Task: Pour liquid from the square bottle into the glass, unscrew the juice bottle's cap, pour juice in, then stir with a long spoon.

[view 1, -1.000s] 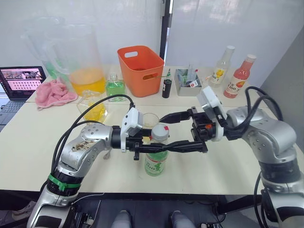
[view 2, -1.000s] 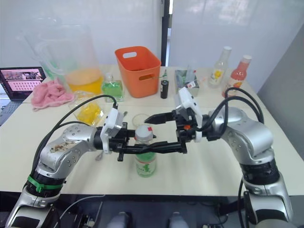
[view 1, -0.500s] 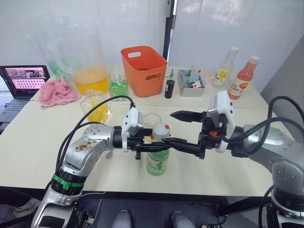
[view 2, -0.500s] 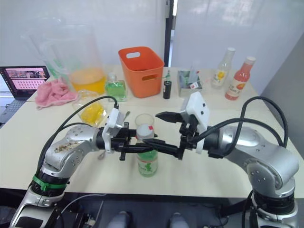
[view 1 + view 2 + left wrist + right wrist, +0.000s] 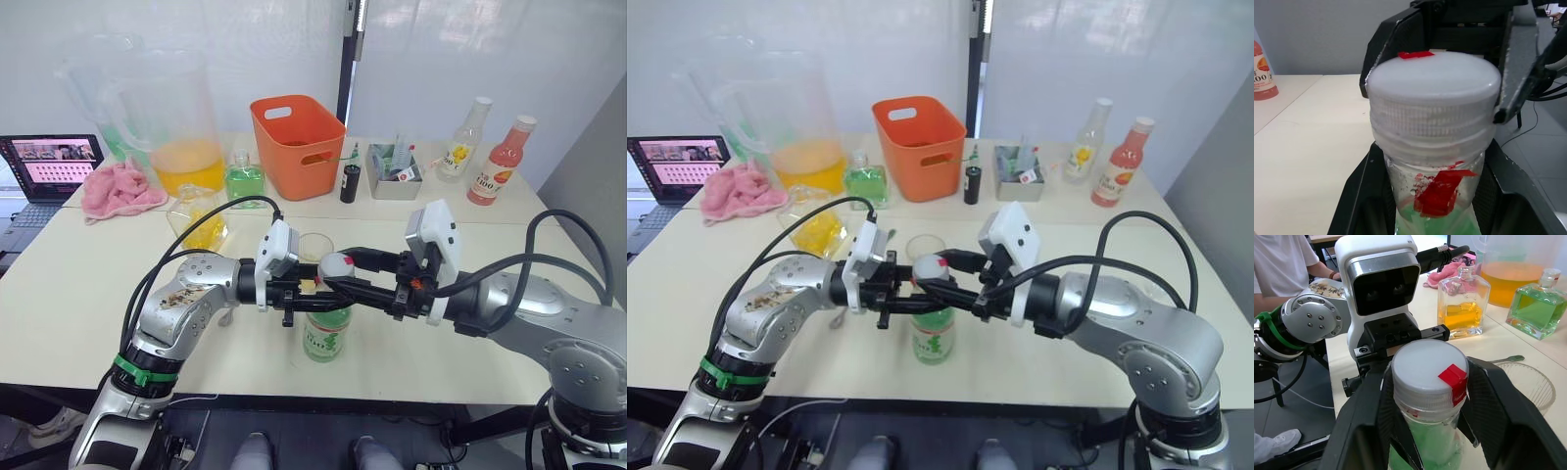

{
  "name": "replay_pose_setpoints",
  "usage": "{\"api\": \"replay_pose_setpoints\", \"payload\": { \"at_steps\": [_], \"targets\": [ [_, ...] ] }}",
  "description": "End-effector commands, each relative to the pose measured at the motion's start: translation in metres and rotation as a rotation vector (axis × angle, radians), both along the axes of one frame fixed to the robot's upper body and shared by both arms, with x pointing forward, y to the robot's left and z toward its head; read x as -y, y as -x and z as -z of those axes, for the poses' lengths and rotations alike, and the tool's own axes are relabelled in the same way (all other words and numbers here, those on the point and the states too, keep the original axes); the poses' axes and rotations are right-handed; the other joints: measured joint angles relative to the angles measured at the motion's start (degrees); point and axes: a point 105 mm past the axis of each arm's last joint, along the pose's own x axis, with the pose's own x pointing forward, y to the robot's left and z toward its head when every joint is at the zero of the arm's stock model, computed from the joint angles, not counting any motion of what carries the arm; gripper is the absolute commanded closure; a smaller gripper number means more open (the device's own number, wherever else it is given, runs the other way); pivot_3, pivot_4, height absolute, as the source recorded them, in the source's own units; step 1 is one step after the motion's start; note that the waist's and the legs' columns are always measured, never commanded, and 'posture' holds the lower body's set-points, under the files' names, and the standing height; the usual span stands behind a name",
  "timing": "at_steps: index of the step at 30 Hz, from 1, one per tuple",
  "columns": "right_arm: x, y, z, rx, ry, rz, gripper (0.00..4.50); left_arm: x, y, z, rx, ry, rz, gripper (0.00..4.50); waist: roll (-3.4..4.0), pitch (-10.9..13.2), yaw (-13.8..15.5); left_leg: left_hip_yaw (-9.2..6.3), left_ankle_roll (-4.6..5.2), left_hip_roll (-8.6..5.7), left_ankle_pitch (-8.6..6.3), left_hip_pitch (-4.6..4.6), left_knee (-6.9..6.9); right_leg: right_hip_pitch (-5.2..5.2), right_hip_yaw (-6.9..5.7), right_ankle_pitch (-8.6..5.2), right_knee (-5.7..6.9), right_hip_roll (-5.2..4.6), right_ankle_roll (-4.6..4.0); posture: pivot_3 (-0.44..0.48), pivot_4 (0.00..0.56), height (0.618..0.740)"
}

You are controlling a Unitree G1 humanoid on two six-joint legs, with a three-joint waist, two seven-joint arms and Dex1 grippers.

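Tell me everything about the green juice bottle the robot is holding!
The juice bottle is clear round plastic with pale green liquid and a green-and-white label. It stands upright on the table, in front of the glass. Its ribbed white cap, still on, carries a red tape tab. The left end effector grips the neck just under the cap, and the right end effector has its black fingers on either side of the cap.

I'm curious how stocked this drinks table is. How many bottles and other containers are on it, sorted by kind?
Bottles: 6, namely the juice bottle, the square bottle, a green square bottle, a yellow-label bottle, a red-liquid bottle and a small black bottle.
Pitchers: 2
Glasses: 1
Orange bins: 1
Grey trays: 1
Total: 11
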Motion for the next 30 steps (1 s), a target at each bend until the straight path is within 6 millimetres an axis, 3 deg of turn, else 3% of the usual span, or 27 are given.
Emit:
{"api": "replay_pose_setpoints", "payload": {
  "at_steps": [1,6,10,17,23,25,30],
  "targets": [
    [-0.004,0.007,-0.004,0.029,0.014,-0.067,2.82,0.002,-0.002,-0.001,0.035,-0.012,-0.030,3.08,0.00,0.00,-0.01,0.00,0.00,0.00,0.00,0.00,0.00,0.00,0.00,0.00,0.00,0.00,0.00,0.000,0.150,0.738],
    [-0.006,0.010,0.003,-0.013,0.080,-0.302,2.82,-0.002,0.001,-0.001,0.041,-0.017,-0.051,3.08,0.00,0.00,-0.11,0.01,0.00,0.00,0.00,0.02,0.00,0.01,0.00,0.00,-0.02,0.00,-0.01,0.000,0.150,0.738],
    [-0.002,-0.003,0.006,0.028,0.161,-0.468,2.82,-0.003,0.001,0.000,0.046,-0.025,-0.067,3.09,0.00,0.00,-0.25,0.01,0.00,0.00,0.00,0.03,0.00,0.01,0.00,0.00,-0.02,0.00,-0.01,0.000,0.150,0.738],
    [-0.015,-0.019,-0.011,0.110,0.238,-0.743,2.82,-0.005,0.006,-0.001,0.057,-0.020,-0.076,3.09,0.00,0.00,-1.02,0.02,0.00,0.00,0.00,0.06,-0.02,-0.02,0.00,0.01,0.02,0.01,0.01,0.000,0.150,0.738],
    [-0.021,-0.023,-0.026,0.142,0.256,-0.840,2.82,-0.005,0.010,-0.001,0.052,-0.023,-0.083,3.09,0.01,0.00,-1.34,0.00,-0.01,0.00,0.00,0.03,-0.05,-0.05,-0.02,0.04,0.07,0.01,0.07,0.000,0.150,0.738],
    [-0.019,-0.023,-0.031,0.137,0.259,-0.850,1.80,-0.005,0.010,-0.001,0.052,-0.027,-0.091,3.09,0.01,0.00,-1.40,0.00,-0.01,0.00,0.00,0.02,-0.05,-0.08,-0.02,0.04,0.08,0.01,0.07,0.000,0.150,0.738],
    [-0.009,-0.028,-0.043,0.124,0.256,-0.790,0.13,-0.004,0.012,-0.001,0.050,-0.020,-0.076,3.10,0.01,0.01,-1.36,-0.02,-0.02,0.00,0.00,0.02,-0.07,-0.09,-0.04,0.20,0.13,0.01,0.38,0.000,0.150,0.738]
  ]
}}
